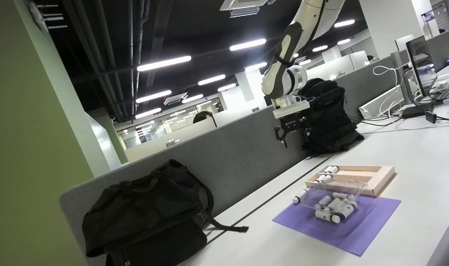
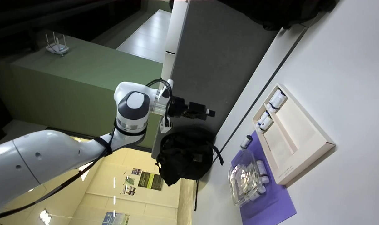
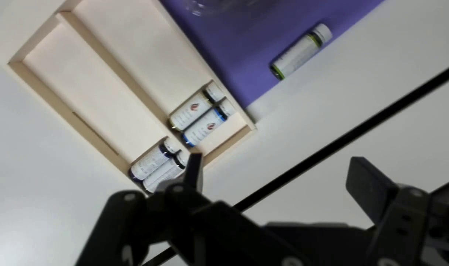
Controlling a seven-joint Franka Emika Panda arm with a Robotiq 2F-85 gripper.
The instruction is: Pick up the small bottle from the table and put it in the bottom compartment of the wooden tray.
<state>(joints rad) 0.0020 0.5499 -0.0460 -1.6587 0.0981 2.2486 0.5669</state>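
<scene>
Small bottle at risk of rolling
Jaws wide apart, the gripper hangs high; an off-centre descent could send the bottle across the table

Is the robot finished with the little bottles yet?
Not yet. Looks done: four bottles lie in the wooden tray. In hand: nothing; the gripper is open. Left: probably picking up the loose bottle, at the edge of the purple mat, and laying it in that tray.

In the wrist view, upper left, a pale-tan rectangular wooden tray; upper right, a white-labelled cylindrical bottle banded yellow-green.
</scene>
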